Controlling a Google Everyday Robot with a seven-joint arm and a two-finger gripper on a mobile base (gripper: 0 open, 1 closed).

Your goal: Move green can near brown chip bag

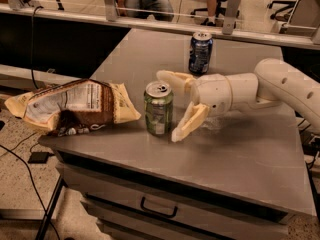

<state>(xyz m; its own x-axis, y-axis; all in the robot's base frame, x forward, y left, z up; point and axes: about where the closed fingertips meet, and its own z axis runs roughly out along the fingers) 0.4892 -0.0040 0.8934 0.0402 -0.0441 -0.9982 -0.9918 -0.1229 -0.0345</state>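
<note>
The green can [159,109] stands upright on the grey table [240,149], just right of the brown chip bag [75,106], which lies flat at the table's left front corner. My gripper [170,105] is open, with one cream finger behind the can and the other to its right front. The fingers [189,123] stand apart from the can's sides. The white arm reaches in from the right.
A dark blue can [200,53] stands upright farther back on the table. The table's front edge runs just below the green can, with a drawer handle [158,207] beneath. A railing and chairs are behind the table. Cables lie on the floor at left.
</note>
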